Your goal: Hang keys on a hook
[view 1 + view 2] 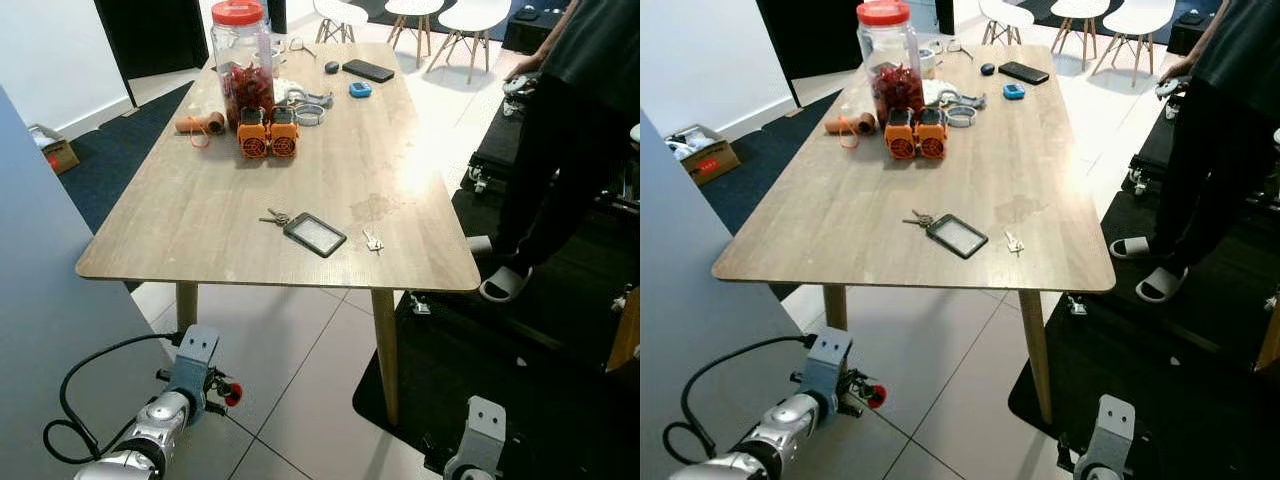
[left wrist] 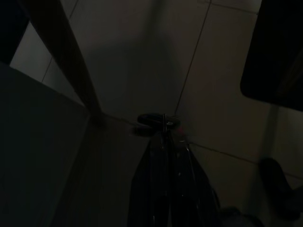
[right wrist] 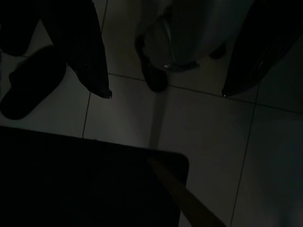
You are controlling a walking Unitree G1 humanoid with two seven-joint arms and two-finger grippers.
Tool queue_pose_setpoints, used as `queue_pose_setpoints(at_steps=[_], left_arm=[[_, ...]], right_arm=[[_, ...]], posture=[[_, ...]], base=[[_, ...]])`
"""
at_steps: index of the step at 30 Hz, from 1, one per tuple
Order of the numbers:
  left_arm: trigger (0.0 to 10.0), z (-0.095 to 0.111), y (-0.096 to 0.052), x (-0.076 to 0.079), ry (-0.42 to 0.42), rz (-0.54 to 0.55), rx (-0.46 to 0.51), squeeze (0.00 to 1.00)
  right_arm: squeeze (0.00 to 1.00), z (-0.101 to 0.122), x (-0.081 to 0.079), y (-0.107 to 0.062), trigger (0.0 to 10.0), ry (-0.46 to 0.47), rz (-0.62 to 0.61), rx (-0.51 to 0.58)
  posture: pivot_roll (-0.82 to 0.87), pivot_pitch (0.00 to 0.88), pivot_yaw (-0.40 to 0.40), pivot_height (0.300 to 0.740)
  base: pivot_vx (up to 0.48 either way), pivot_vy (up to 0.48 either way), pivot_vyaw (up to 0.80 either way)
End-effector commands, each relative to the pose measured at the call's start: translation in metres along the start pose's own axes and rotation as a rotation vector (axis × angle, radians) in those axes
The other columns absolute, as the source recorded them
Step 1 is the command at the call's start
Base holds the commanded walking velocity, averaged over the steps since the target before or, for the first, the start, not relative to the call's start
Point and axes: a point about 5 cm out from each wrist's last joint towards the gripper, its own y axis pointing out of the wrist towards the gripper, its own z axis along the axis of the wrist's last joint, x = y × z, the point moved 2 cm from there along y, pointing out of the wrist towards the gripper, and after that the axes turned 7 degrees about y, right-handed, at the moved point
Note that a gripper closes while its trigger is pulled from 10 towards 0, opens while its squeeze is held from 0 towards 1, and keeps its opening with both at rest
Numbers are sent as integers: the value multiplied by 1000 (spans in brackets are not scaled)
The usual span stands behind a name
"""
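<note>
Basically nothing done yet: keys (image 1: 276,217) sit on the counter (image 1: 200,215), left tool (image 2: 163,142) closed on a small black-and-red object, right tool (image 3: 165,92) wide open, both hanging low.

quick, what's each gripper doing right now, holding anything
Left gripper: shut, holding a small black-and-red object, hanging low over the floor tiles.
Right gripper: open, empty, hanging low beside the table.

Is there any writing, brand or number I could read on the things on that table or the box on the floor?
None can be read.
The card holder face is pale and blurred.
The jar shows no label.
The cardboard box has a red mark, too small to read.
</note>
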Motion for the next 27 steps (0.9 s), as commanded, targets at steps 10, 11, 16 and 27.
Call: queue_pose_setpoints(at_steps=[10, 11, 16, 27], left_arm=[[10000, 16, 5, 3, -3, -5, 49, 0], [10000, 17, 5, 3, -3, -5, 49, 0], [10000, 20, 5, 4, -36, 12, 73, 0], [10000, 10, 1, 0, -36, 77, 69, 0]], right_arm=[[0, 1, -3, 2, 10000, 10, 0, -16], [0, 2, -3, 2, 10000, 11, 0, -16], [0, 2, -2, 2, 10000, 24, -4, -20], [0, 1, 1, 2, 10000, 30, -12, -30]], posture=[[33, 0, 4, 740], [34, 0, 4, 740], [40, 0, 6, 740], [40, 0, 18, 740]], base=[[0, 0, 0], [0, 0, 0], [0, 0, 0], [0, 0, 0]])
